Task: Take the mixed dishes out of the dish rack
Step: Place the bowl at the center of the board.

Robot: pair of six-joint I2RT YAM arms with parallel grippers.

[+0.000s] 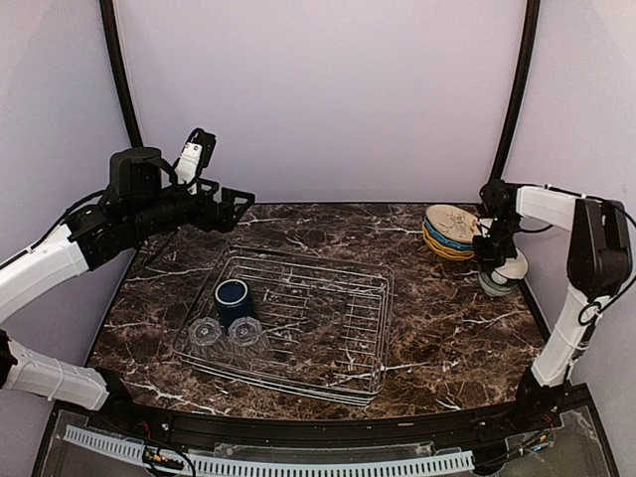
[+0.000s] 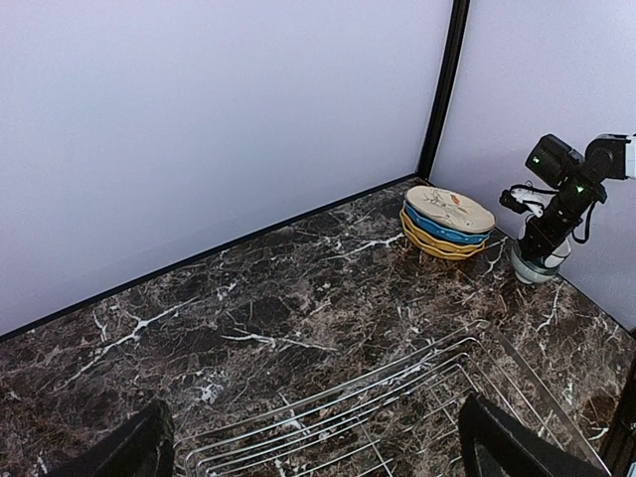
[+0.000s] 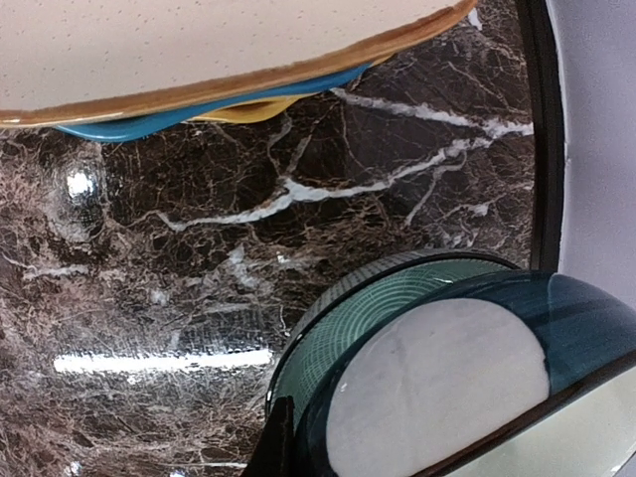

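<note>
**Rack holds mug and glasses only**

Dish rack (image 1: 328, 333) mid-bench (image 1: 452, 333). In its left end: dark blue mug (image 1: 233, 295) and two clear glasses (image 1: 205, 331) (image 1: 244, 331). Plate stack (image 1: 449, 231) beyond its far right corner. Right of the rack, right hand (image 1: 494, 260) clamped on a tilted teal bowl (image 3: 437, 397) over the second bowl (image 3: 333, 333). Left hand (image 1: 224, 204) jaws wide apart, empty, above its far left corner.

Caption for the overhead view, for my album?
Mug and glasses sit in the rack; right claw holds a bowl beside stacked plates.

dark blue mug (image 1: 233, 295), teal bowl (image 3: 586, 318), silver rack (image 1: 333, 310), brown white-veined table (image 1: 452, 333)
</note>
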